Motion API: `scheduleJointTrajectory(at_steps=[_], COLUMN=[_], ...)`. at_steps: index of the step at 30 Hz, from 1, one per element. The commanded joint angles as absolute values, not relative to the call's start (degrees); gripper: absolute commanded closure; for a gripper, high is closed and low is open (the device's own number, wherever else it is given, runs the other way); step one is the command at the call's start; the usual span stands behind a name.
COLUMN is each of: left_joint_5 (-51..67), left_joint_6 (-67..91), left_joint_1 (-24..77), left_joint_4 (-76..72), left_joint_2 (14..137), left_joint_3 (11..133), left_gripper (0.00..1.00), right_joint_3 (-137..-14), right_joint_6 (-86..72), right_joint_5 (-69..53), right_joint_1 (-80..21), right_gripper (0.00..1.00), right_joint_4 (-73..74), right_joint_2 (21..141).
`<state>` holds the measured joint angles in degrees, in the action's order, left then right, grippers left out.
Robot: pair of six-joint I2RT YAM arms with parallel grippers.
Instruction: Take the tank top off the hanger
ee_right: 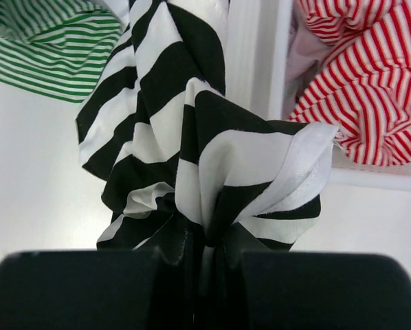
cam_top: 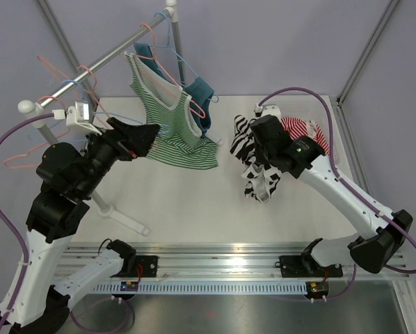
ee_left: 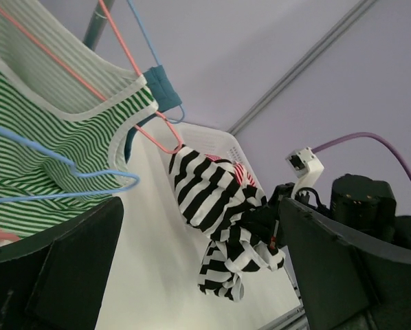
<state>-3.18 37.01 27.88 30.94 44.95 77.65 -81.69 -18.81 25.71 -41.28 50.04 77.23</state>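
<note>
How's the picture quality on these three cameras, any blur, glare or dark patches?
Top external view: evenly lit, sharp, faint shadow under the green-striped tank top. Left wrist view: own dark fingers blurred, black-and-white striped garment crisp. Right wrist view: white table nearly washed out, right gripper a featureless black mass.

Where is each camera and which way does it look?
Top camera: high behind the robot, looking down at the table; left arm and right arm show.
Left wrist camera: on the left arm, looking past its open fingers at the green striped top and black-and-white top.
Right wrist camera: on the right arm, looking along its shut fingers pinching the black-and-white top.
Shared: all three see the black-and-white top.
</note>
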Motion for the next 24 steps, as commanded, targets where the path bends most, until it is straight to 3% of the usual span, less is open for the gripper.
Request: scheduleJointTrajectory(at_steps=[1,6,11,18,24], left_joint_5=[9.8,18.6,20.4,9.8,-1.6], left_joint_6=[33.8,34.5,33.9,31.5,29.2], left_joint_1=[27.7,27.7,27.7,28.7,29.4], left_joint_4=[22.4,17.1,15.0,19.5,25.0], left_joint_2=[44.7,45.9,47.5,51.6,54.3], left_joint_3=[76.5,75.3,75.7,82.6,88.9], left_gripper=[0.01,0.01,0.01,0.01,0.01], right_joint_3=[-85.6,-93.2,-100.1,-98.2,-97.4], right_joint_6=[-15.6,-11.8,-9.3,-2.4,-5.9], right_joint_5=[29.3,29.4,28.0,26.6,13.5], right_joint_1=[-37.4,-29.3,-20.1,-11.8,-5.5], right_gripper=[1.00,1.00,1.00,1.00,1.00], right_joint_4=[51.2,50.8,48.8,36.6,35.4], right_joint_2=[75.6,77.2,81.5,89.5,104.5])
